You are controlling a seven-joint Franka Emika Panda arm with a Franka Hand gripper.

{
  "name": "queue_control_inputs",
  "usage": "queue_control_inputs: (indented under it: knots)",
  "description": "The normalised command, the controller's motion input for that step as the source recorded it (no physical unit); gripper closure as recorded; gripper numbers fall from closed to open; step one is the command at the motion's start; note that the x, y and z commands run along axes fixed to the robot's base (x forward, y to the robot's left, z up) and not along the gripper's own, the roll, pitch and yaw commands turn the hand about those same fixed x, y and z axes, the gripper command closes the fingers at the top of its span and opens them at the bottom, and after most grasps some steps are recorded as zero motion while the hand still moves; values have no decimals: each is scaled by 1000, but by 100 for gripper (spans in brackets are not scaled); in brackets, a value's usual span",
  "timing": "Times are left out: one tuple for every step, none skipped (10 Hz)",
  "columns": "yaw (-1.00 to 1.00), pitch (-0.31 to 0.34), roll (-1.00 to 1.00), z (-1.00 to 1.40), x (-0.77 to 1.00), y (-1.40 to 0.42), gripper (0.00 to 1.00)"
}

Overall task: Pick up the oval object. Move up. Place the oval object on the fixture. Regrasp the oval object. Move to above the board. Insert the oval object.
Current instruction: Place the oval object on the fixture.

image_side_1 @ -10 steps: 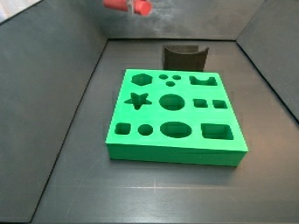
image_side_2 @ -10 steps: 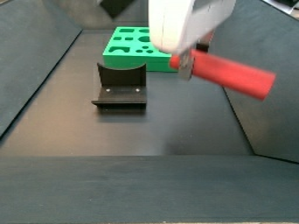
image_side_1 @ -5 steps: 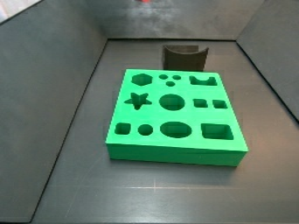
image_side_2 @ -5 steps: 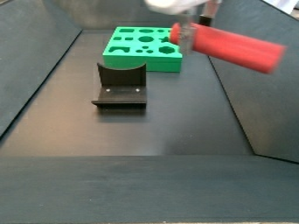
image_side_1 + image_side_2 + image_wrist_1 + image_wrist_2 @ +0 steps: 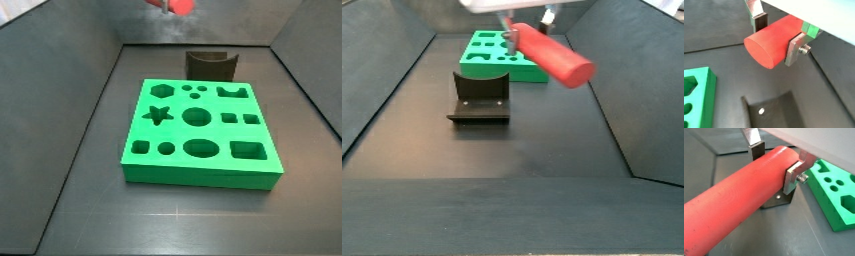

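Your gripper (image 5: 779,34) is clenched on the oval object (image 5: 741,188), a smooth matte red peg with a flat rounded end face, its flat silver fingers (image 5: 795,48) pressing both sides. You hold it in the air, clear of the dull dark desk (image 5: 516,150). Below sits the fixture (image 5: 480,97), a dark block with a scooped top. Beyond lies the bright green board (image 5: 201,131), cut with a star, circles and squares.

claw (image 5: 777,34): flat silver finger plates (image 5: 795,47), dark pads, one screw.
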Motion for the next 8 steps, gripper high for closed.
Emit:
queue_control_inputs:
  knots:
    - [-1000,-59,36,-129,1000,-247,100]
    - [-1000,-59,49,-120,1000,-203,100]
    - [-1000,-55,65,-108,1000,-156,100]
    - [-1000,-48,86,-85,923,-111,100]
    - [-1000,-42,112,-63,805,-68,100]
    - [-1000,-30,162,-49,649,-30,100]
    - [-686,-4,176,-38,499,-8,100]
    - [-528,10,175,-33,426,-6,100]
